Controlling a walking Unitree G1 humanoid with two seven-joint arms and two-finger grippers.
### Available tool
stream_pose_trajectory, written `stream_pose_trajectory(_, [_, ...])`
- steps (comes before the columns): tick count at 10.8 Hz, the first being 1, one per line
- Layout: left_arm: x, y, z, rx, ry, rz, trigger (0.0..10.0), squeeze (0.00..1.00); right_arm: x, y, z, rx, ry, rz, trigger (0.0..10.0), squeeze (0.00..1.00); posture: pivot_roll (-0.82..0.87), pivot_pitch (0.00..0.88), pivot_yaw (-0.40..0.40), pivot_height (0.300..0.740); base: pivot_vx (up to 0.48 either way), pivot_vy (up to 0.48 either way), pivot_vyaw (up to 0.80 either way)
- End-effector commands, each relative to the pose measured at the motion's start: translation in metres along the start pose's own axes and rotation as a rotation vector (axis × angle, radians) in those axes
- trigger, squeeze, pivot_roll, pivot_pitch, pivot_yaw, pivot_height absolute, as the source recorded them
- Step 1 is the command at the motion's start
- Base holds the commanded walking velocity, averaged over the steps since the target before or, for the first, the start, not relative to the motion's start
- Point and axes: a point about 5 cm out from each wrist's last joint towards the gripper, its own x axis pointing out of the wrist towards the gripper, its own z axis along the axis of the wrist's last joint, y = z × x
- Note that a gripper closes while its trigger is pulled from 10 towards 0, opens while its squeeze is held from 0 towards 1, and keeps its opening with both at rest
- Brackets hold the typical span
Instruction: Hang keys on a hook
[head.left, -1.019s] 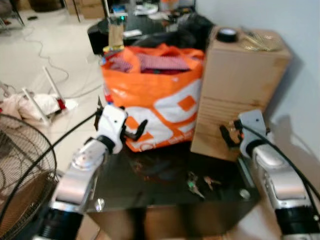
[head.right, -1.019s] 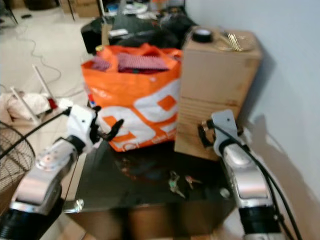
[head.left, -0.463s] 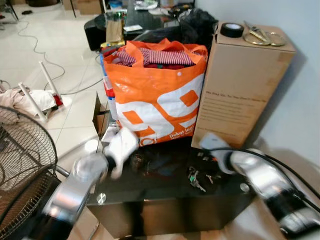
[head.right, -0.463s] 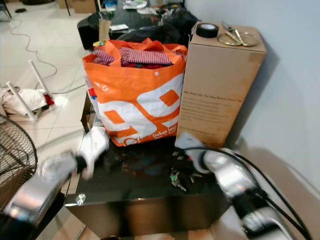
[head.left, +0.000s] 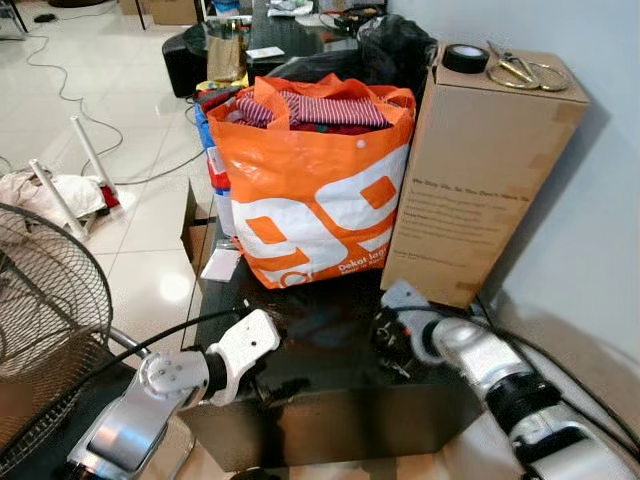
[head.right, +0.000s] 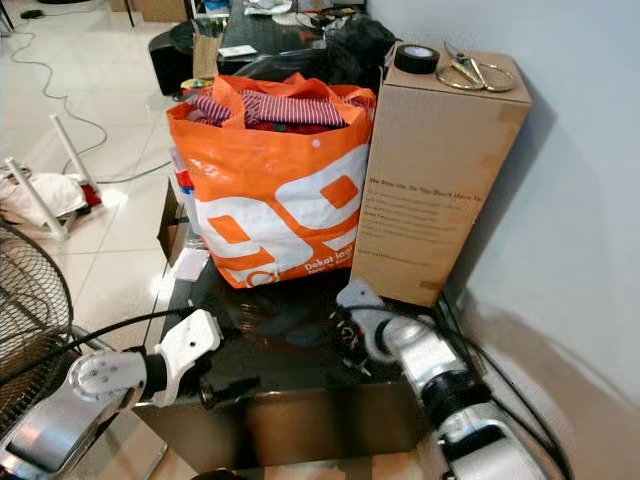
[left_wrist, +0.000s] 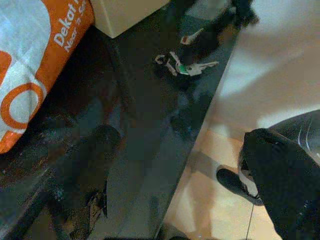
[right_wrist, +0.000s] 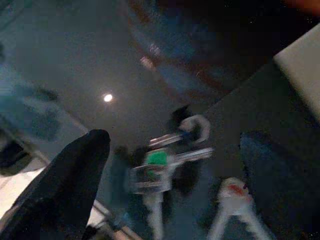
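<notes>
Small bunch of metal keys with a green tag (right_wrist: 159, 165) lies flat on the glossy black surface (head.left: 330, 350), near its front edge, just ahead of the tall brown cardboard box (head.left: 487, 170). Right gripper (right_wrist: 170, 165) is low over the bunch — its two black fingers (right_wrist: 75, 175) spread apart, one on either side of the keys; contact cannot be told. Left gripper (left_wrist: 180, 180) sits at the surface's front left edge, fingers apart, holding nothing. Behind, an orange-and-white plastic shopping bag stuffed with striped cloth (head.left: 310, 190) stands on the surface beside the box. On the box top — a roll of black tape (head.left: 465, 58) and scissors (head.left: 515, 68). A wire fan grille (head.left: 45, 300) stands on the robot's left.
</notes>
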Motion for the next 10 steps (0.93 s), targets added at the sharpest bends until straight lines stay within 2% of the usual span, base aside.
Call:
stream_pose_trajectory(1, [-0.002,-0.003,0.004,0.013,-0.010,-0.009,10.0,0.18,0.003,0.002,-0.004,0.060,0.018,0.021,10.0,0.00,-0.09,0.000,-0.003,0.740,0.000,0.000,0.00])
stream_pose_trajectory(2, [-0.003,-0.004,0.002,0.012,0.000,-0.014,10.0,0.18,0.006,0.004,-0.009,0.052,0.046,0.019,10.0,0.00,-0.09,0.000,-0.006,0.740,0.000,0.000,0.00])
stream_pose_trajectory(4, [-0.002,-0.008,0.000,0.005,0.002,-0.014,10.0,0.18,0.011,0.007,-0.009,0.146,0.027,0.015,10.0,0.00,-0.09,0.000,-0.018,0.740,0.000,0.000,0.00])
stream_pose_trajectory(5, [-0.002,-0.009,0.000,0.004,0.002,-0.014,10.0,0.18,0.011,0.006,-0.010,0.150,0.026,-0.007,8.4,0.00,-0.09,0.000,-0.019,0.740,0.000,0.000,0.00])
stream_pose_trajectory(6, [-0.002,-0.009,0.000,-0.004,-0.003,-0.009,10.0,0.18,0.012,0.005,-0.011,0.187,0.025,-0.026,4.0,0.00,-0.09,0.000,-0.026,0.740,0.000,0.000,0.00])
stream_pose_trajectory(7, [-0.001,-0.009,0.000,-0.009,-0.005,-0.006,10.0,0.18,0.013,0.004,-0.011,0.191,0.030,-0.027,0.7,0.00,-0.09,0.000,-0.032,0.740,0.000,0.000,0.00])
stream_pose_trajectory(8, [-0.001,-0.009,0.000,-0.012,-0.006,-0.004,10.0,0.18,0.013,0.004,-0.011,0.191,0.033,-0.025,0.0,0.00,-0.09,0.000,-0.034,0.740,0.000,0.000,0.00])
stream_pose_trajectory(10, [0.000,-0.010,0.000,-0.019,-0.010,0.001,10.0,0.18,0.014,0.003,-0.012,0.191,0.042,-0.033,0.0,0.00,-0.09,0.000,-0.037,0.740,0.000,0.000,0.00])
